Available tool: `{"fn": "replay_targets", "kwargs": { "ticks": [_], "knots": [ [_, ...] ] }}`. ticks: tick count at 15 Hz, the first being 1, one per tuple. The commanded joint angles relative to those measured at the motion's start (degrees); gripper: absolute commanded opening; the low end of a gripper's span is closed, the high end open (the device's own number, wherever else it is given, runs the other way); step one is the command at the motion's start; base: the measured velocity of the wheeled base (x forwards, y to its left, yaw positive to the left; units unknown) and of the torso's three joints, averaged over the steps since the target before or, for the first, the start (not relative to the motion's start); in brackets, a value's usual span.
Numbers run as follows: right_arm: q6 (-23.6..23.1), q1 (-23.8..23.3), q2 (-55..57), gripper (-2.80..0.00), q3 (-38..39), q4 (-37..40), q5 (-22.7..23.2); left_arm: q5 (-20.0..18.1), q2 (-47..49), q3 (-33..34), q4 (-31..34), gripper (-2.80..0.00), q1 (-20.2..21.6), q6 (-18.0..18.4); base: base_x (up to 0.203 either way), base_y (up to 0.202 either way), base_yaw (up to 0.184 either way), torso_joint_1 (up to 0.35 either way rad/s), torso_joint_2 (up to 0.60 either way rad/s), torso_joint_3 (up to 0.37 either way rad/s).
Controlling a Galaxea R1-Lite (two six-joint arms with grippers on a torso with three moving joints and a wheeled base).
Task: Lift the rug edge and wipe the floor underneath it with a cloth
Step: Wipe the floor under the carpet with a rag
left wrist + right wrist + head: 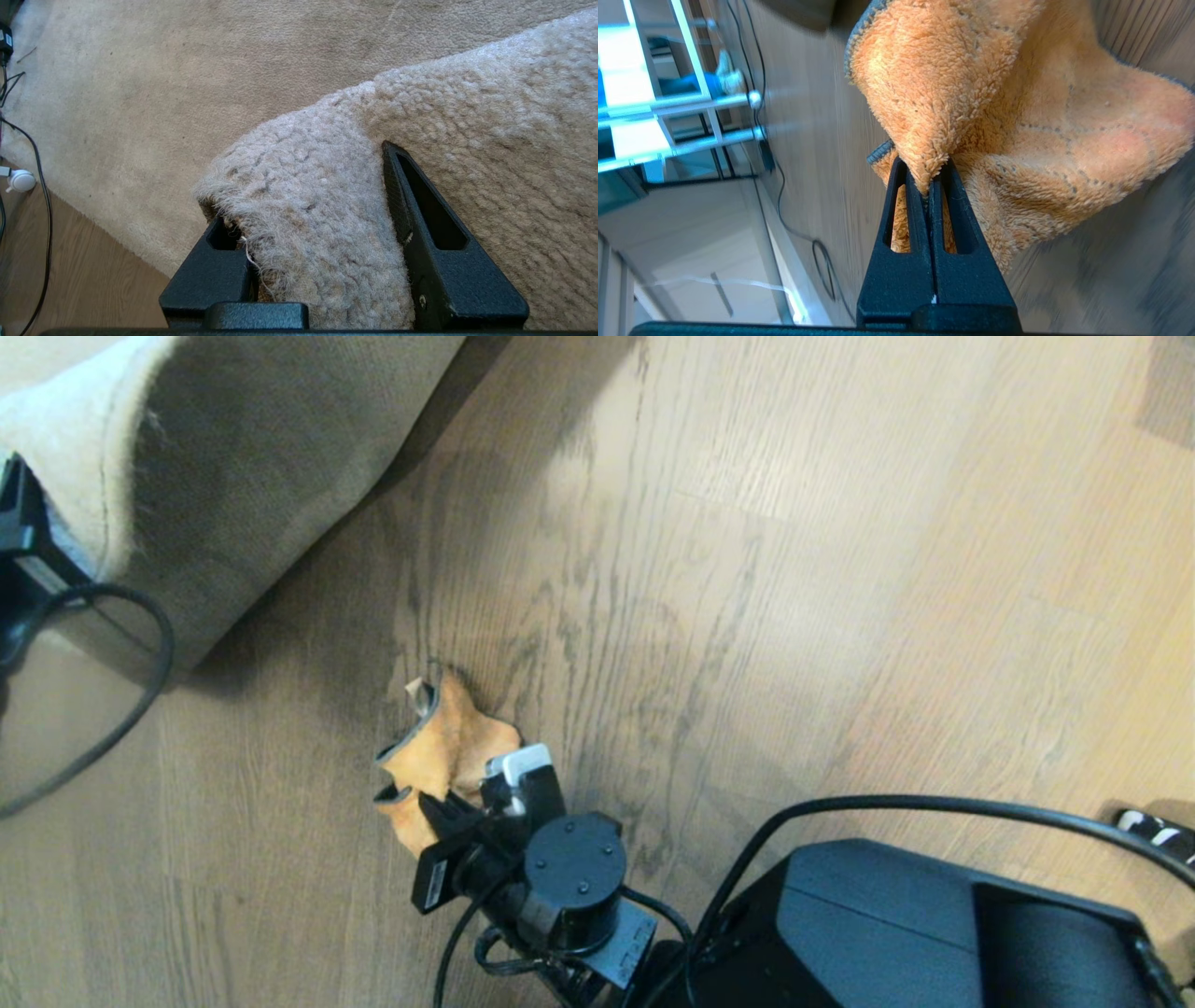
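**Observer:** Where do things stand on your screens?

**Operator:** I have the left gripper [322, 233] with its jaws clamped on the raised edge of the pale grey short-pile rug [467, 140]; the tan-brown woven backing [271, 457] faces the head camera at the upper left, with the grey-brown wooden plank floor [747, 569] bare beside it; the right gripper [931, 175] has its jaws pressed together on a fold of the small orange-yellow microfibre cloth [448, 747], which hangs bunched above the planks near the rug's shadow, not yet under the lifted part.

**Observer:** How will they handle?

**Operator:** I judge the rug heavy and floppy; it sags round the jaws, so I would grip deep into the edge, not by the fringe; the cloth looks light and soft, so pinching one fold lets the rest trail and drag flat; I would watch that it doesn't roll up under the gripper.
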Motion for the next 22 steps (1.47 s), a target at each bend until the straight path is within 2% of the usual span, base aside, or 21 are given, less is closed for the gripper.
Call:
{"fn": "replay_targets", "kwargs": {
  "ticks": [1,4,9,17,22],
  "knots": [
    [0.44,0.37,4.07,-2.8,-0.53,-0.58,-0.23,0.12,0.04,0.56,-2.68,-2.8,0.01,0.11,0.0,0.0,0.0,0.0,0.0,0.0],
    [0.47,-1.37,4.93,-2.8,-1.03,-0.6,-0.33,0.12,0.04,0.56,-2.68,-2.8,0.08,0.11,0.0,0.0,0.0,0.0,0.0,0.0],
    [0.47,-7.5,4.27,-2.8,-5.33,0.34,-0.25,0.12,0.13,0.56,-2.68,-2.8,0.06,0.11,0.0,0.0,0.0,0.0,0.0,0.0],
    [0.47,-11.47,-1.14,-2.8,-6.17,0.37,-0.24,0.12,0.22,0.56,-2.68,-2.8,-0.01,0.11,0.0,0.0,0.0,0.0,0.0,0.0],
    [0.46,-17.8,-3.71,-2.8,-6.21,0.42,-0.06,0.12,0.22,0.65,-2.68,-2.8,-0.01,0.11,0.0,0.0,0.0,0.0,0.0,0.0]
  ]
}}
